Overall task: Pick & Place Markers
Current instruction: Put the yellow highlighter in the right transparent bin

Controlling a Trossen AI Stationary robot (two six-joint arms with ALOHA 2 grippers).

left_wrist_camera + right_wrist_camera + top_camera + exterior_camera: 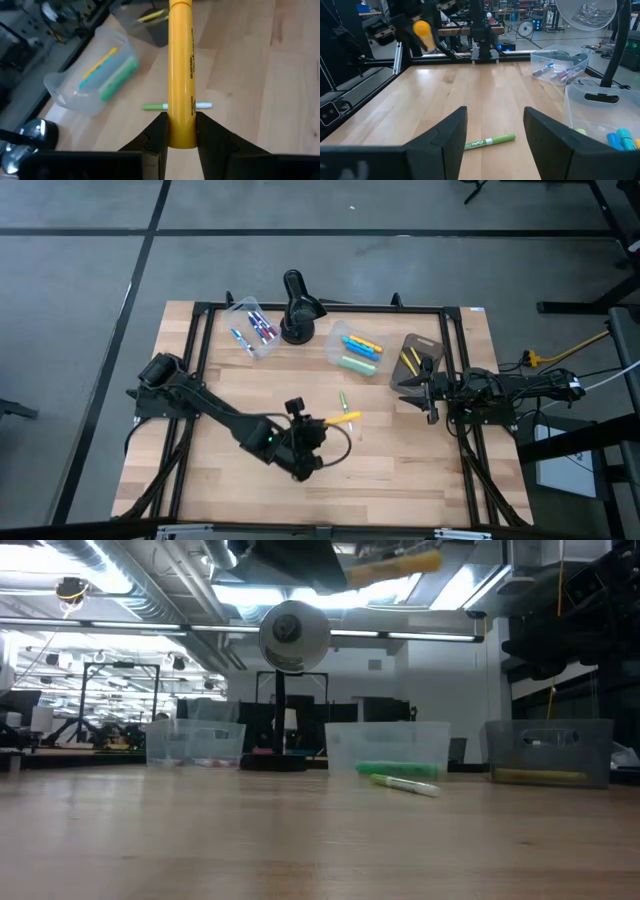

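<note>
A: From above, what's on the wooden table (pixel 400 470)?
B: Three clear tubs (pixel 357 350), a black lamp (pixel 298 308), a green marker (pixel 343 401) lying loose.
A: The left gripper (pixel 322 426)?
B: Mid-table, clamped on a yellow marker (pixel 180 70), held clear of the wood.
A: And the right gripper (pixel 492 131)?
B: At the table's right edge, jaws apart, nothing between them.

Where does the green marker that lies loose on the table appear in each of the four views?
High view: green marker near the table's middle, beside the yellow marker held by the left gripper.
Low view: right of centre, before the middle tub.
Left wrist view: crosswise behind the yellow marker.
Right wrist view: between the right gripper's open fingers.
Shared landmark: the middle tub.
</note>
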